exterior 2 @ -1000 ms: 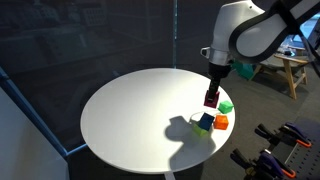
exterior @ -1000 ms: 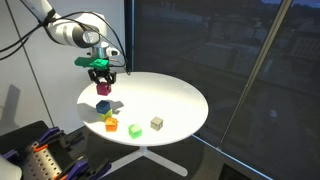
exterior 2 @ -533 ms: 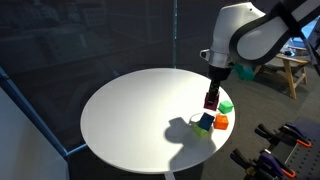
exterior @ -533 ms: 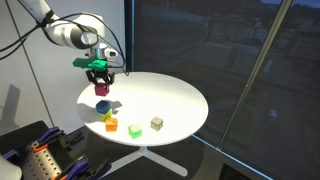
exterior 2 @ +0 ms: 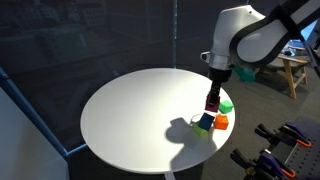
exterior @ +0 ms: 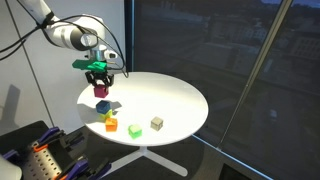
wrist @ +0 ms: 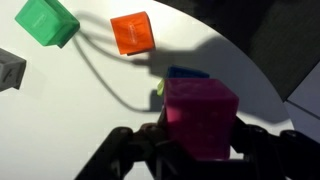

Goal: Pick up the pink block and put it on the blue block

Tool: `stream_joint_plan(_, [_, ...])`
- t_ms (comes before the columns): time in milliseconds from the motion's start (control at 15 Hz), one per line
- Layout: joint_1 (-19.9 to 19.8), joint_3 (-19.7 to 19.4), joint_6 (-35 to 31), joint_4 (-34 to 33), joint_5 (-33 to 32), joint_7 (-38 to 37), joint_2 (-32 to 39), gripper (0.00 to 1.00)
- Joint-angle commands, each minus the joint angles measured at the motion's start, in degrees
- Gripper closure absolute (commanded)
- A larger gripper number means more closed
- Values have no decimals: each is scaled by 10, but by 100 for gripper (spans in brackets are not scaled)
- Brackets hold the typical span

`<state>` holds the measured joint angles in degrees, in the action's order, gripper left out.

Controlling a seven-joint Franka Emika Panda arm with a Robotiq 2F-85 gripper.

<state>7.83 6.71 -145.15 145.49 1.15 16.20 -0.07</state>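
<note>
White table [exterior: 170,100], pink block [wrist: 200,118] in hand [exterior: 101,87]

**Pink block edges down toward the blue one**

Over the last second the gripper [exterior: 100,86], clamped on the pink block [exterior: 100,91], has sunk a touch. This brings the cube a little closer to the blue block [exterior: 103,106] beneath it. The shift is very small, and in an exterior view the pink block [exterior 2: 211,99] hardly appears to move.
</note>
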Motion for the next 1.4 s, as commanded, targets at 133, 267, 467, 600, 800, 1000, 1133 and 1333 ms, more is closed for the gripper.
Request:
stream_joint_plan(133, [-2,3,-5,1,4,10,7,72])
stream_joint_plan(267, [-1,4,-7,0,0,5,12,72])
stream_joint_plan(467, [-1,6,-10,-1,-2,1,19,72])
stream_joint_plan(600, [-1,7,-12,-1,-4,0,24,72])
stream_joint_plan(800, [-3,7,-22,-2,-10,-4,32,72])
stream_joint_plan(1000, [-4,6,-33,-3,-15,-6,41,72])
stream_joint_plan(1133, [-5,7,-38,-3,-17,-7,44,72])
stream_joint_plan(1333, [-5,7,-44,-2,-17,-7,49,72])
